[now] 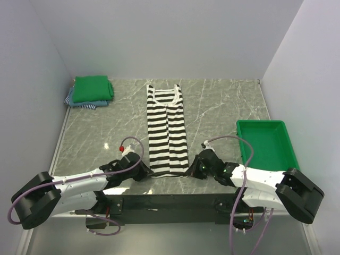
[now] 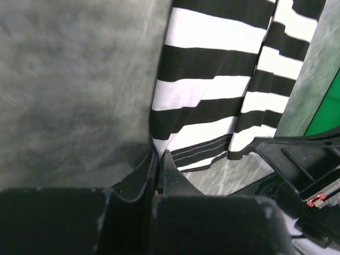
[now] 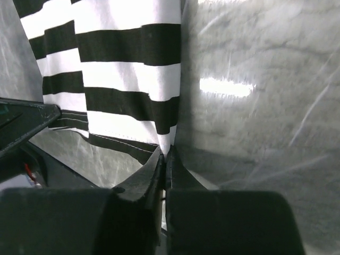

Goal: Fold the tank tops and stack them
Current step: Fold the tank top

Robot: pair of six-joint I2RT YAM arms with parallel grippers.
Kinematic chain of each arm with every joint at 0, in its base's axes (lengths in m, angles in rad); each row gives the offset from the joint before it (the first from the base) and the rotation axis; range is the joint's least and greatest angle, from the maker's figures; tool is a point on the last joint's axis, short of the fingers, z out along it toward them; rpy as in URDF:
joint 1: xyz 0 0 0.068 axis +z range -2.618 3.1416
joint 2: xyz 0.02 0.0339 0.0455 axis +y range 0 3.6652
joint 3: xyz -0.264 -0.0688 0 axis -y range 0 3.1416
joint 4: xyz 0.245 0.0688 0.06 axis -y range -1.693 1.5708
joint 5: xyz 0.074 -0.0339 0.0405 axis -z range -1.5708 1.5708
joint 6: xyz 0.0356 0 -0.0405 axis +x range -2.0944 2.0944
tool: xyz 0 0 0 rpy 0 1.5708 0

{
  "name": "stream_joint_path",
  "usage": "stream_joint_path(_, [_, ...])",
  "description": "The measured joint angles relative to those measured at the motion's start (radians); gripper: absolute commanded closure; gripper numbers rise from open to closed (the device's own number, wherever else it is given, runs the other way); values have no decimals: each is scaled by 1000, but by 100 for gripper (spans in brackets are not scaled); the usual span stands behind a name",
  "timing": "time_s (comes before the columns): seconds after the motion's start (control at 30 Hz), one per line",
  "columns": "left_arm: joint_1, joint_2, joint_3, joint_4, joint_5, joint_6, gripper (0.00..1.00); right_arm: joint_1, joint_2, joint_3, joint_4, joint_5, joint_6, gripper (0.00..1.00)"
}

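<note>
A black-and-white striped tank top [image 1: 167, 133] lies lengthwise in the middle of the table, its sides folded in, neck at the far end. My left gripper [image 1: 150, 173] is shut on the near left corner of its hem [image 2: 162, 146]. My right gripper [image 1: 189, 171] is shut on the near right corner [image 3: 166, 142]. In both wrist views the jaws pinch a white tip of the striped fabric. A folded bright green tank top [image 1: 93, 88] sits on folded blue ones [image 1: 85, 103] at the far left corner.
A green plastic tray [image 1: 267, 144] stands at the right, close to my right arm. White walls close the table on the left, far and right sides. A black bar [image 1: 170, 203] runs along the near edge between the arm bases.
</note>
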Motion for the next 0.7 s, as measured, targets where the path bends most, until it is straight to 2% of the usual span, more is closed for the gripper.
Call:
stream_joint_path(0.17, [-77,-22,10,-56,2,-8,99,108,-52,0,-76,39,18,100])
stream_joint_path(0.43, [-273,-186,32,-344,-21,-90,99,324,-260,6,-300,103,115,100])
stream_joint_path(0.57, [-282,-259,77,-460,-54,-106,100,332,-300,60,-404,148,124,99])
stream_joint_path(0.7, [-253,-272,153,-504,-92,-93,100,308,-260,170,-453,172,94,100])
